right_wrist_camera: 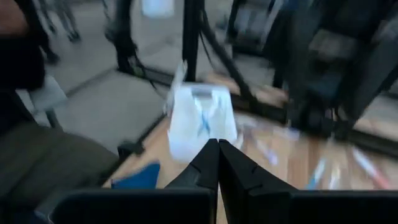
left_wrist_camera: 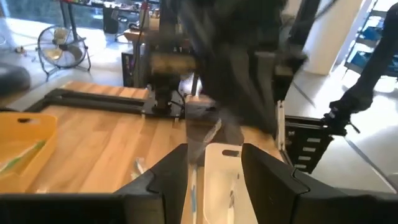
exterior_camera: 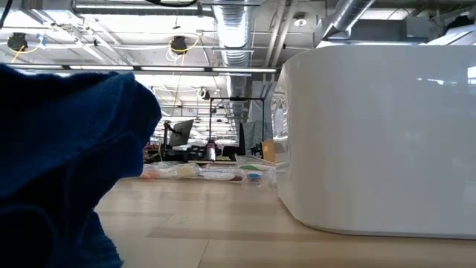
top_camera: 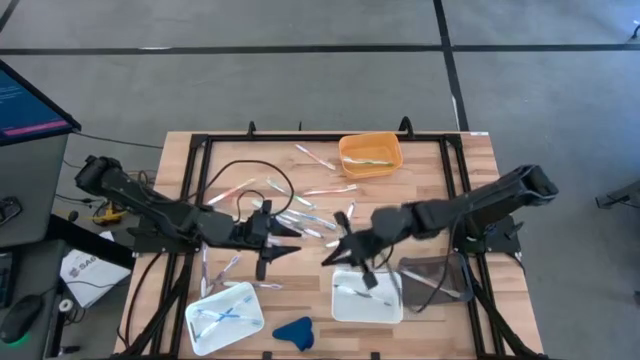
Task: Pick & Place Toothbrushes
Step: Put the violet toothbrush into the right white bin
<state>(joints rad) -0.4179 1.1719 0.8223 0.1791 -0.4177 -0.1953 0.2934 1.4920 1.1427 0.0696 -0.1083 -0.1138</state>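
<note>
Several toothbrushes [top_camera: 305,215] lie scattered on the wooden table's middle; more lie in the near-left white tray [top_camera: 225,315] and the near-middle white tray [top_camera: 365,295]. My left gripper [top_camera: 292,243] hovers open over the scattered ones, pointing toward the table's right, with nothing between its fingers [left_wrist_camera: 214,155]. My right gripper [top_camera: 325,260] is shut and empty [right_wrist_camera: 218,144], raised over the middle tray's far-left corner and pointing toward the table's left. The two grippers face each other closely.
An orange tray [top_camera: 370,155] stands at the far edge, a dark see-through tray [top_camera: 435,280] at the near right. A blue cloth-like lump [top_camera: 293,333] lies at the near edge between the white trays. A black cable [top_camera: 240,180] loops over the table's far left.
</note>
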